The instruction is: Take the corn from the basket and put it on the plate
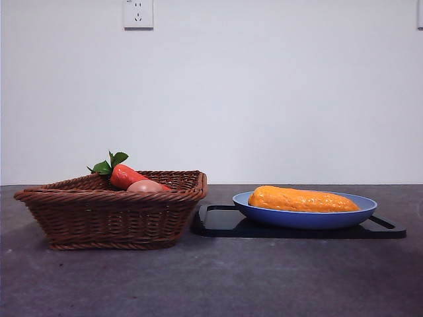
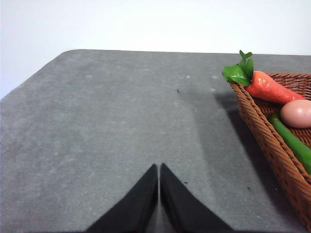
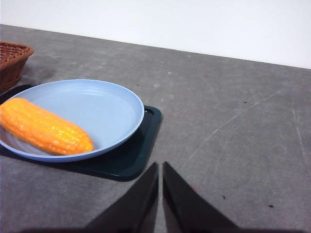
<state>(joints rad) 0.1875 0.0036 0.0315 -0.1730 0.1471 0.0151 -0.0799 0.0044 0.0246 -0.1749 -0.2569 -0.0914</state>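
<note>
The corn [image 1: 303,199] lies on its side in the plate [image 1: 365,210], and nothing holds it, so the placing step looks finished and little of the task seems left. The plate sits on a flat black tray [image 1: 390,229] on the bench [image 1: 211,277], just beside the basket [image 1: 112,214], whose near corner almost meets the tray's edge. In the basket remain a red carrot-like toy with green leaves [image 1: 124,174], a pinkish round item [image 1: 145,187] and, seen from the left wrist, a green stick-like piece [image 2: 291,141]. The left tool [image 2: 159,170] hangs over bare bench beside the basket, its jaws pressed together with only a hairline between them, holding nothing. The right tool [image 3: 160,170] hangs over bare bench near the tray's corner, its jaws likewise closed and empty. Neither arm shows in the front view, which suggests both are drawn back to wait. Judged from this, the next move calls for nothing more than keeping clear of the plate, as the corn rests within the rim.
</note>
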